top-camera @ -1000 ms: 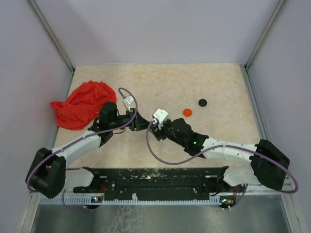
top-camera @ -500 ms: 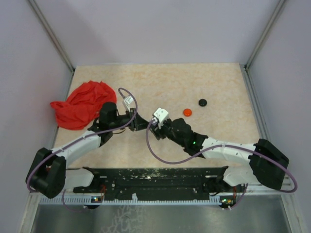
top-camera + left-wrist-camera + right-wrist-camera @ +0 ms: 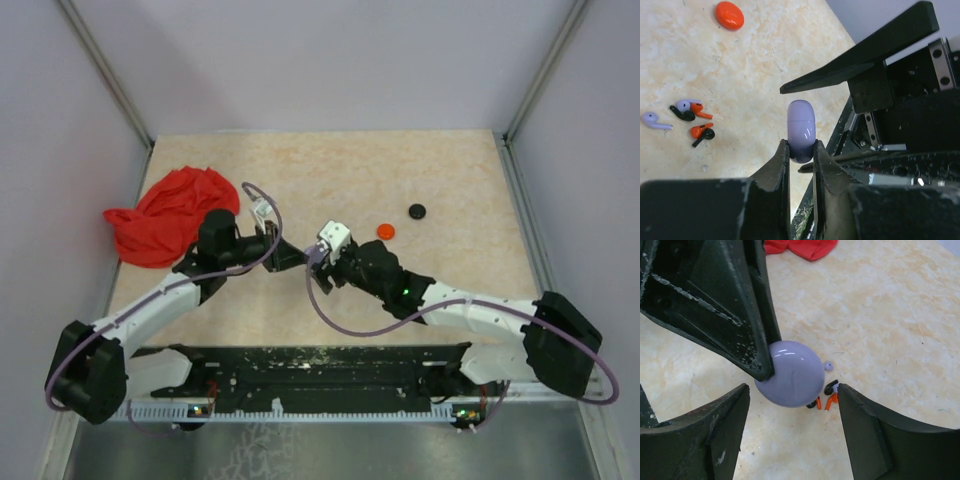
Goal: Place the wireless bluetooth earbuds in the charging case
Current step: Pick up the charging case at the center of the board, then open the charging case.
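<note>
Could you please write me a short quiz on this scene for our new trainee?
1. True or false: the left gripper is shut on the purple case.
2. The right gripper is: A) open around the case, B) clamped on it, C) shut on nothing.
3. Fill in: the orange and black earbuds lie loose on the ____.
Key: 1 true; 2 A; 3 table.

orange earbuds 2 | black earbuds 2 | lavender earbuds [image 3: 655,120] 2 | case [image 3: 801,127] 1 | discs [image 3: 385,231] 2 | cloth [image 3: 170,215] 1
</note>
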Robot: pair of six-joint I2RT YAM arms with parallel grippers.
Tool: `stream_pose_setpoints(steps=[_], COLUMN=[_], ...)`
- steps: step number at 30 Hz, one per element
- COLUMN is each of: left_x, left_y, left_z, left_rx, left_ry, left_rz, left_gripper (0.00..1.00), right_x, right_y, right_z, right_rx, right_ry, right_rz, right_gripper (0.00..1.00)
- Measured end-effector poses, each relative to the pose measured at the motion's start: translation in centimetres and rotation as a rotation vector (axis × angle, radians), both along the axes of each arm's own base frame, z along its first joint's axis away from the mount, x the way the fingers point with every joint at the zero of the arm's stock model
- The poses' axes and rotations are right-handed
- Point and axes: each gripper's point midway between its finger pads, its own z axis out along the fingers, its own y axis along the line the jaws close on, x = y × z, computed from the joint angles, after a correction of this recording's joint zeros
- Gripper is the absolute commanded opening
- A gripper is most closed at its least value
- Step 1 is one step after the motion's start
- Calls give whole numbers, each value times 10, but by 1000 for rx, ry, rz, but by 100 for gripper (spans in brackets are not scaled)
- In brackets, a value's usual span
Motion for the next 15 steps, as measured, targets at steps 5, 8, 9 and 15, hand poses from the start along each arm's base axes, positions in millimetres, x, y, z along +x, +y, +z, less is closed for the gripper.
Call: stream_pose_setpoints(steps=[5,8,9,15], left_x=[-2,-3,-4,-10], left_y=[4,6,6,10], left_z=[12,18,20,33], left_rx=[15,18,18,14], left_ry=[-92,-140,-157,-244], left_rz=[-15,-22,-25,-43], left_gripper=[0,0,0,0], right_x=[0,0,-1,-7], right_y=[-14,-23,-25,-35], right_z=[21,39,45,67], right_rx=[64,122,141,227], right_ry=[26,30,32,59], right_rz=[34,60,71,139], right_gripper=[75,76,76,76])
